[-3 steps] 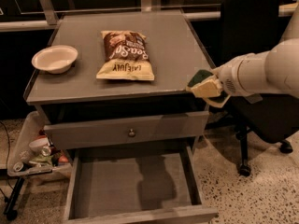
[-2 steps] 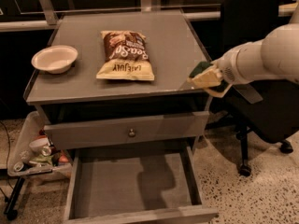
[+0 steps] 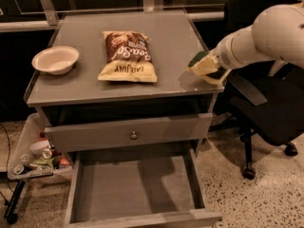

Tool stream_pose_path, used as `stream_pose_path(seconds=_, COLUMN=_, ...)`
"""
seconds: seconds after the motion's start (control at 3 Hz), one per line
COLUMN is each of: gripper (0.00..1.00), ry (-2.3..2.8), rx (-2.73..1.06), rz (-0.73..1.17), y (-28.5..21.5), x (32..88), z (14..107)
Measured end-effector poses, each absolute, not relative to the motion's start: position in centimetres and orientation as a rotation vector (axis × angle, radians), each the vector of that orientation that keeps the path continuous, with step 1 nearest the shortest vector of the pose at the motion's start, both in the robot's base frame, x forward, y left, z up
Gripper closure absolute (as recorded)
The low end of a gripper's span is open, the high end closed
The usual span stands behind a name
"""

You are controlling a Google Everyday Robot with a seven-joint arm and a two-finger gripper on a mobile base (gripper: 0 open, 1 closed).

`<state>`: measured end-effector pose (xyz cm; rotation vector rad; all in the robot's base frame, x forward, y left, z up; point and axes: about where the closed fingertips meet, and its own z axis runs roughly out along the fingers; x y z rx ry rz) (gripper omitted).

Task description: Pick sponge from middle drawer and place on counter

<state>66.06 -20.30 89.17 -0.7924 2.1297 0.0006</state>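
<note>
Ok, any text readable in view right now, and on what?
chip bag: big lettering, seen upside down, too blurred to read.
Nothing else is legible.
The tool holds the sponge over the right edge of the counter.

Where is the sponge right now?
The sponge is on the right of the camera view, held in the robot's claw over the counter's right edge, to the right of the chip bag.
</note>
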Motion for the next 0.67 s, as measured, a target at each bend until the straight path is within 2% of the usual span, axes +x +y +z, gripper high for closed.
stream_pose_path(seconds=0.67, gripper=1.00, ry=2.113, rx=-0.844, rz=0.041, y=-16.7, x=70.1, z=88.4)
